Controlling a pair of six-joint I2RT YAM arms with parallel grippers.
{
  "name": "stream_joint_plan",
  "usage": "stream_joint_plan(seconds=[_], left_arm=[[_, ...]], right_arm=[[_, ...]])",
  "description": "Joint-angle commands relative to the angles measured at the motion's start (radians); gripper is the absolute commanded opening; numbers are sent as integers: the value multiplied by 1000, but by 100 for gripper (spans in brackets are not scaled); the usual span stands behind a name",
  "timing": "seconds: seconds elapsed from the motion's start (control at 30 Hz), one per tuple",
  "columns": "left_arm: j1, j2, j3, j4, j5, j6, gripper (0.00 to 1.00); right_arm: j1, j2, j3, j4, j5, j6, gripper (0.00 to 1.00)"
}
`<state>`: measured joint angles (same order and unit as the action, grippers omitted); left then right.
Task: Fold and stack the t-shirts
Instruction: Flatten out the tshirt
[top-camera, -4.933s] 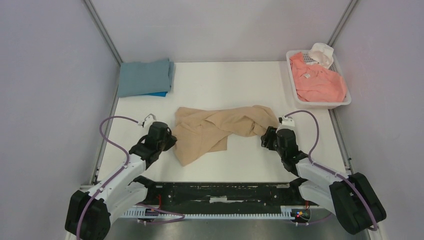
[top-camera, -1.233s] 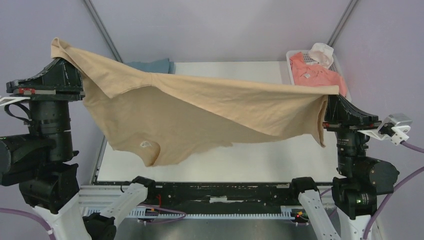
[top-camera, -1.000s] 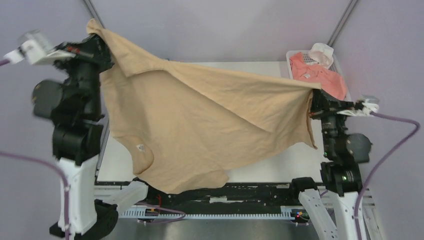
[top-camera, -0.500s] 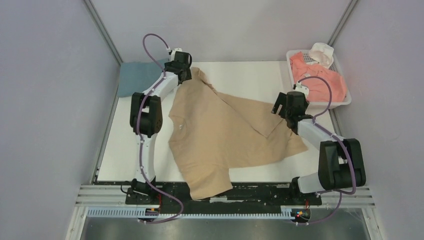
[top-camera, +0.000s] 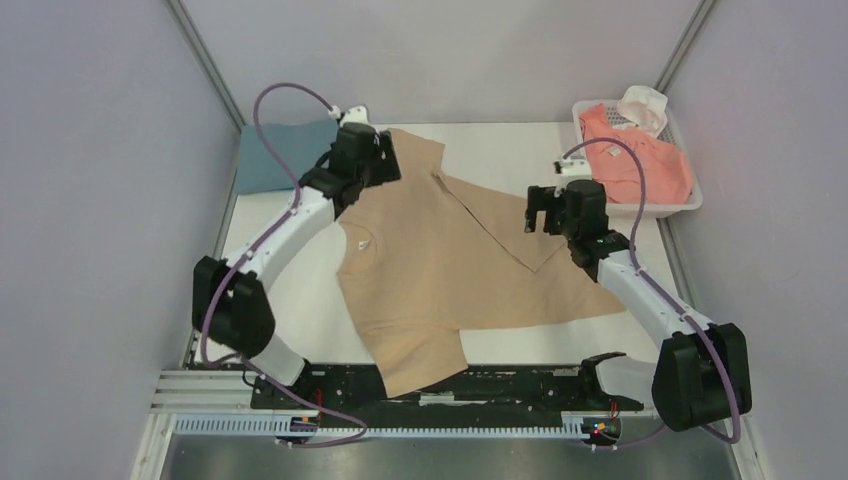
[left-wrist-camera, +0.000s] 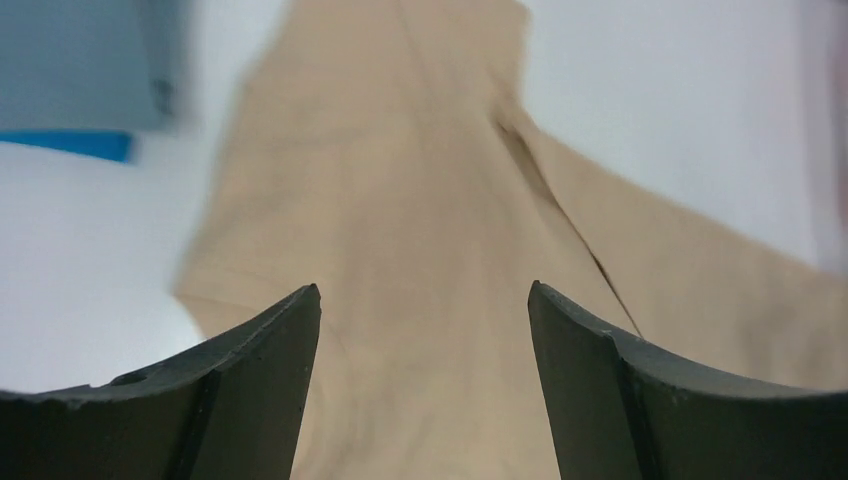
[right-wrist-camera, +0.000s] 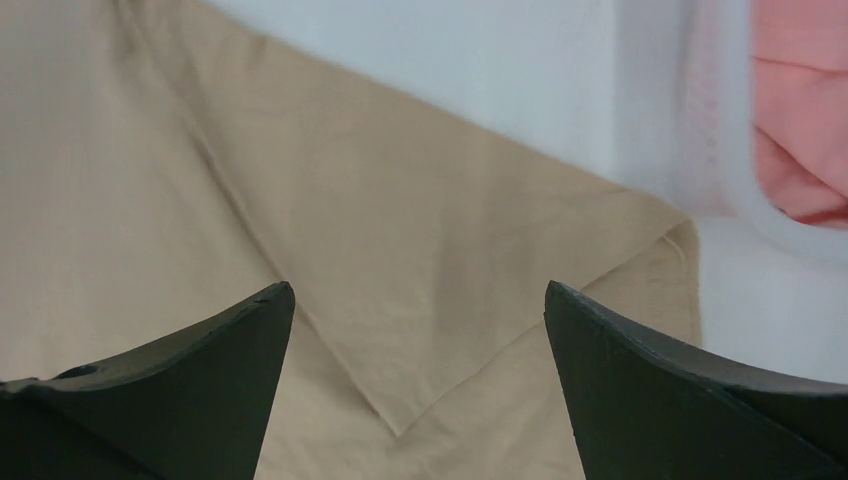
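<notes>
Across the table (top-camera: 500, 150) the tan t-shirt (top-camera: 440, 275) lies spread askew; left pincer (left-wrist-camera: 425, 295) and right pincer (right-wrist-camera: 418, 292) gape.

You are looking at a robotics lab test cell: a white table (top-camera: 500, 150) boxed in by plain grey panels (top-camera: 100, 200) on metal posts (top-camera: 205, 60). At the bottom of the frame, two robot arms (top-camera: 645, 295) are bolted to a black rail (top-camera: 520, 385).

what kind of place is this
Probably a robot lab test cell: bare grey panel walls, two arms bolted at a white table edge, a tan t-shirt spread on it.
</notes>
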<state>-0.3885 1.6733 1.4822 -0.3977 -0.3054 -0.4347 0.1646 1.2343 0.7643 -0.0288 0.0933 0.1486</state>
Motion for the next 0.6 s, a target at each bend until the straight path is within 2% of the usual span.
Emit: stream_joint_plan(seconds=[0.0,0.1,0.2,0.37,0.57], left_arm=[[-142,-162,-399,183,254,-162,82],[-215,-236,-612,301,266,-269,82],[-243,-255,-728,281,254,-316,82],[-243,-297,-842,194,122,-392,84],[-239,-353,-898,43,-23,-441,86]], right_arm=[[191,-24,-6,-206,35,-283,98],[222,1,-11,-230,87,-357,96],[222,52,7,-249,112,-417,95],[231,168,21,-328,104,-545,89],[242,252,51,-353,124,-575,86]])
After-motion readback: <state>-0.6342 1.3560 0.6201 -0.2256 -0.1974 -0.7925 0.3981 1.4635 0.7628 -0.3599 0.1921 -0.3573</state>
